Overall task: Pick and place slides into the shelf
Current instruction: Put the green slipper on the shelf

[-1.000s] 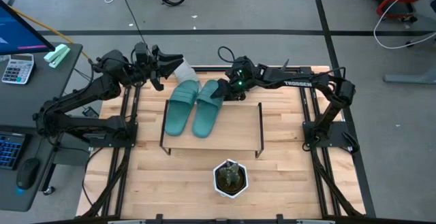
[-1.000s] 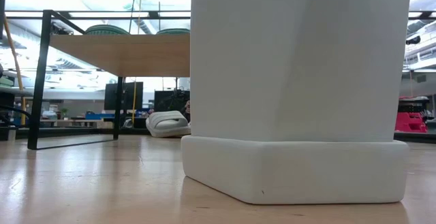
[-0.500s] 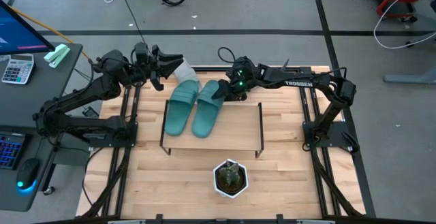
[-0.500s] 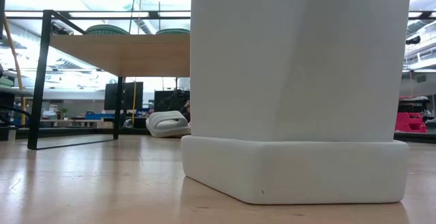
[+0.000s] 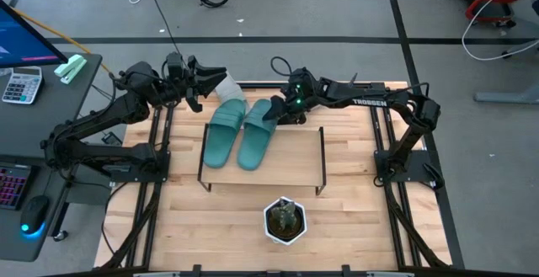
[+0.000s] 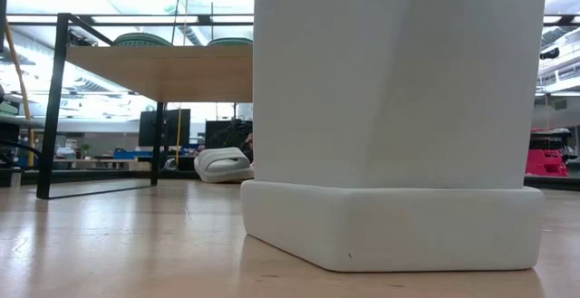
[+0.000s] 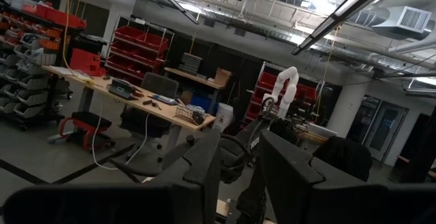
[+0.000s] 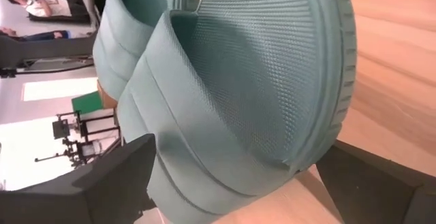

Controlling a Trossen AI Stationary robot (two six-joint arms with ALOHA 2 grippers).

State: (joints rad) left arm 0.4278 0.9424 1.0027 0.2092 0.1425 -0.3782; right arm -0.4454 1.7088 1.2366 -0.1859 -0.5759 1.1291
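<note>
Two teal slides [image 5: 223,132] [image 5: 255,134] lie side by side, soles down, on the shelf's [image 5: 295,155] wood top. In the low view their tops [image 6: 140,39] show above the board. My right gripper [image 5: 274,114] is open at the far end of the right teal slide [image 8: 259,94], one finger on each side of it. A light grey slide [image 5: 229,86] lies on the table beyond the shelf [image 6: 222,164]. My left gripper [image 5: 209,82] hovers open beside it, and in its wrist view [image 7: 240,163] it points into the room. The second grey slide is hidden. My right gripper straddles the right teal slide's end [image 8: 204,183] slanting down from the table's right side, across the slide. The slide lies flat on the shelf board. One finger [image 8: 116,176] stands close against the strap, but I cannot tell whether it touches; the other finger [image 8: 381,183] stands apart.
A white pot with a small plant [image 5: 284,220] stands near the table's near edge and fills most of the low view [image 6: 399,108]. The right half of the shelf top [image 5: 299,142] is bare board. A desk with a calculator stands off the table's left side.
</note>
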